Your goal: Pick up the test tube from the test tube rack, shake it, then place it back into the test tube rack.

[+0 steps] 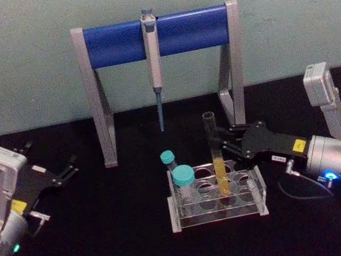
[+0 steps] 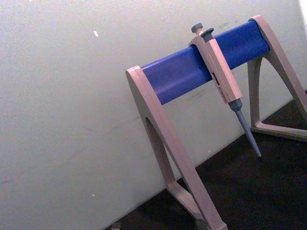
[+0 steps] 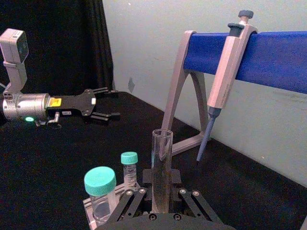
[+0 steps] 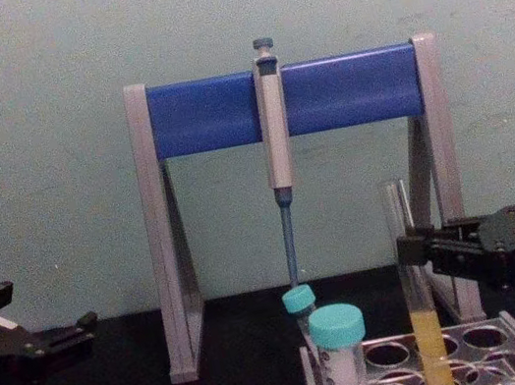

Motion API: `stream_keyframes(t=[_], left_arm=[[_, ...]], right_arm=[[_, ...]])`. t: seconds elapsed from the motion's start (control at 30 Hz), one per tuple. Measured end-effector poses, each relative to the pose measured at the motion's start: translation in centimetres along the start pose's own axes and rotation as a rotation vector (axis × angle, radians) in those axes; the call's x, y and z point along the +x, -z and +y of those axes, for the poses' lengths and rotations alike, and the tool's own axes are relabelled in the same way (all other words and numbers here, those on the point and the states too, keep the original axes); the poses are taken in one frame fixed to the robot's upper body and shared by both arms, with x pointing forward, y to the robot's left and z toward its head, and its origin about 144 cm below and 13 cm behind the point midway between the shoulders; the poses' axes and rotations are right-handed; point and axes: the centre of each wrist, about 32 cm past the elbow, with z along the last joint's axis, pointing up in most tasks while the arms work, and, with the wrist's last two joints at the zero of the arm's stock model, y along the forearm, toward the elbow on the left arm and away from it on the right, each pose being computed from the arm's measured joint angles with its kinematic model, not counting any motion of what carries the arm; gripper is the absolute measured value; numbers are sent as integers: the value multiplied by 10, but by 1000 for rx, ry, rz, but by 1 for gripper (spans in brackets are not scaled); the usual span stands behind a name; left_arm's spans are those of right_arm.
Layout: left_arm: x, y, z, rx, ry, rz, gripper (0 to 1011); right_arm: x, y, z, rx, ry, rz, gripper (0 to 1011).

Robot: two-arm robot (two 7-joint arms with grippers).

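Right pincer brackets the long clear glass test tube, contact indeterminate; off-centre closure may jam it against the translucent grey plastic rack

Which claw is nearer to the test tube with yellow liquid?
The right claw: its fingers reach the test tube in the test tube rack. The left claw hangs open far off to the left.

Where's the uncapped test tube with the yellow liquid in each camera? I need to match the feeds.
Head: test tube standing in the rack, right of centre.
Chest: lower right.
Right wrist: bottom centre.
Left wrist: not in it.
Shared landmark: the pipette hanging on the blue stand bar.
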Motion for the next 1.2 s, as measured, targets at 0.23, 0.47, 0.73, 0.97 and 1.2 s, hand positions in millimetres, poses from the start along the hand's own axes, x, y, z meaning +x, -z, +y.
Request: stream_keyframes(t=[0.23, 0.47, 0.73, 0.97, 1.2], left_arm=[[0, 0, 0, 0, 0, 0, 1001], [0, 0, 0, 0, 0, 0, 1001], [0, 0, 0, 0, 0, 0, 1001], [0, 0, 0, 0, 0, 0, 1001], [0, 0, 0, 0, 0, 0, 1001]], right_arm=[[0, 0, 0, 0, 0, 0, 221], [0, 0, 0, 1, 0, 0, 259], [0, 0, 0, 1, 0, -1, 505], [0, 0, 0, 2, 0, -1, 729], [0, 0, 0, 2, 0, -1, 917]])
